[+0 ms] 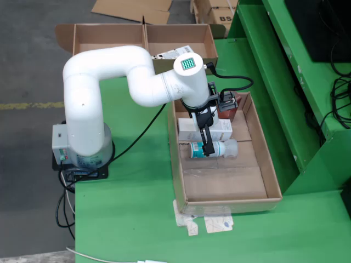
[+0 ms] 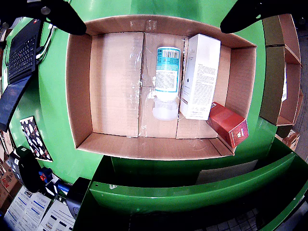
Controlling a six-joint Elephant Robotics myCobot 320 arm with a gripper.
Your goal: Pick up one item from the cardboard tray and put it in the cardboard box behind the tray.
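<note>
Still early: gripper [image 1: 206, 143] hangs spread and empty above bottle [image 2: 167, 79] lying in cardboard tray [image 2: 79, 91]; nothing lifted, compartmented cardboard box [image 1: 112, 38] behind awaits first item from this pick.

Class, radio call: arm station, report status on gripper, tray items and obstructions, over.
Gripper open, empty, hanging over the tray. Bottle, white carton and red box all lying in tray, none picked. Nothing blocking bottle from above.

Even bright overhead light, soft shadows, mild glare on the glossy white robot arm [image 1: 109, 66]; gripper view fisheye-warped, corners dark and blurred.
</note>
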